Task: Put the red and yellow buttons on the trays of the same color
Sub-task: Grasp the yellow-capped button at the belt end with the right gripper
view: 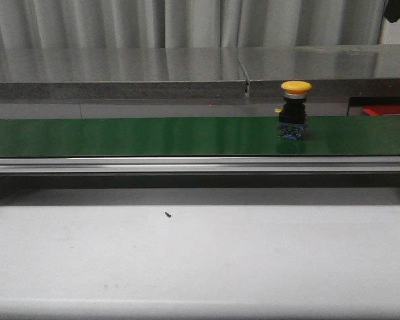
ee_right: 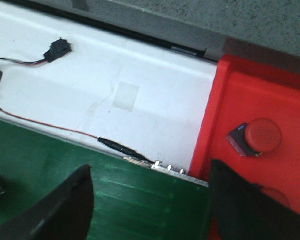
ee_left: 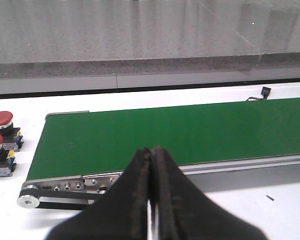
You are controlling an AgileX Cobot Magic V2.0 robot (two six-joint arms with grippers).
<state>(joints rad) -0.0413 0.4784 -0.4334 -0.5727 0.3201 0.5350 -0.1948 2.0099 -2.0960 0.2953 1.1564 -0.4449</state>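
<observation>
A yellow button (view: pixel 295 109) with a black and blue base stands upright on the green conveyor belt (view: pixel 153 137), right of its middle. A red tray (ee_right: pixel 262 135) shows in the right wrist view with a red button (ee_right: pixel 257 137) lying in it; its edge shows in the front view (view: pixel 387 110). My right gripper (ee_right: pixel 150 190) is open and empty above the belt end beside the red tray. My left gripper (ee_left: pixel 151 152) is shut and empty near the belt's left end. Two red buttons (ee_left: pixel 2 125) stand on the white table left of the belt. No yellow tray is in view.
A white table (view: pixel 200 260) lies in front of the belt's metal rail (view: pixel 200 165), with a small black screw (view: pixel 167 215) on it. A black connector with wires (ee_right: pixel 57 50) lies on the white surface behind the belt. A grey stone counter (view: pixel 187 67) runs behind.
</observation>
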